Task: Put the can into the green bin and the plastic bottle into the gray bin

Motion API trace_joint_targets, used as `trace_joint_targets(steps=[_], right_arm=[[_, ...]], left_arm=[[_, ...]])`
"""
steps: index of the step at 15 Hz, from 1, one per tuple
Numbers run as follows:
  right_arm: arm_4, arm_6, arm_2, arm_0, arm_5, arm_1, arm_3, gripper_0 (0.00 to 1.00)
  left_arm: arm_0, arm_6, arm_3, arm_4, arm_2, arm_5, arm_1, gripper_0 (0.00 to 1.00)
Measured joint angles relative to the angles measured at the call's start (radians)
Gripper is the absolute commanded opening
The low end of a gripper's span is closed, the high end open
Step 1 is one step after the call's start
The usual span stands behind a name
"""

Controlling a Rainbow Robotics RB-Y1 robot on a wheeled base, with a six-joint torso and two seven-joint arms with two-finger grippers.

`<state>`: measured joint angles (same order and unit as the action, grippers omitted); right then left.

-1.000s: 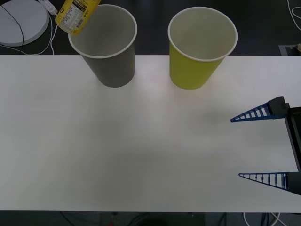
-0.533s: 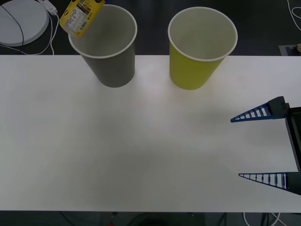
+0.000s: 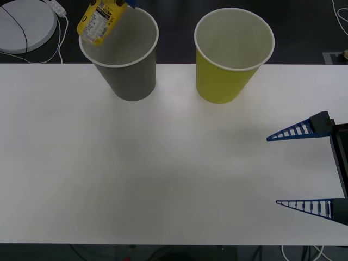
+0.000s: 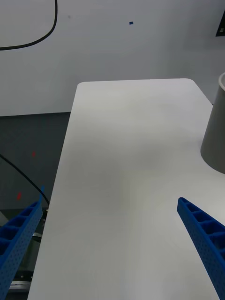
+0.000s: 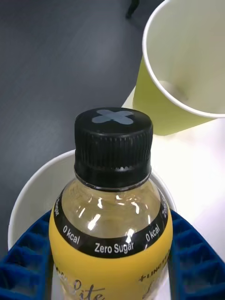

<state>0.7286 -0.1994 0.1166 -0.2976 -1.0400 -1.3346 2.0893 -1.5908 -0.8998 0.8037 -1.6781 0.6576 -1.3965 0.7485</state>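
At the upper left of the front view, the plastic bottle [image 3: 101,20] hangs tilted above the far-left rim of the gray bin [image 3: 122,54], which stands at the back of the white desk [image 3: 163,163]. The left gripper [image 5: 112,262] is letting go of the bottle: its blue ribbed fingers [image 5: 26,262] are opening on both sides of the yellow label, with the black cap [image 5: 113,140] pointing over the gray bin's white opening. Right of the gray bin stands the green bin [image 3: 231,54], upright, its white inside visible. At the right edge of the front view, the right gripper [image 3: 302,168] rests high over the desk, fingers [image 3: 296,130] spread wide and holding nothing.
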Motion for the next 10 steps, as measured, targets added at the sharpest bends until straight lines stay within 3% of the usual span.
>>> trace_joint_targets(steps=[10], right_arm=[[0.0, 0.0, 0.0, 0.0, 0.0, 0.0, 0.0, 1.0]], left_arm=[[0.0, 0.006, -0.002, 0.003, -0.001, 0.007, 0.001, 1.0]])
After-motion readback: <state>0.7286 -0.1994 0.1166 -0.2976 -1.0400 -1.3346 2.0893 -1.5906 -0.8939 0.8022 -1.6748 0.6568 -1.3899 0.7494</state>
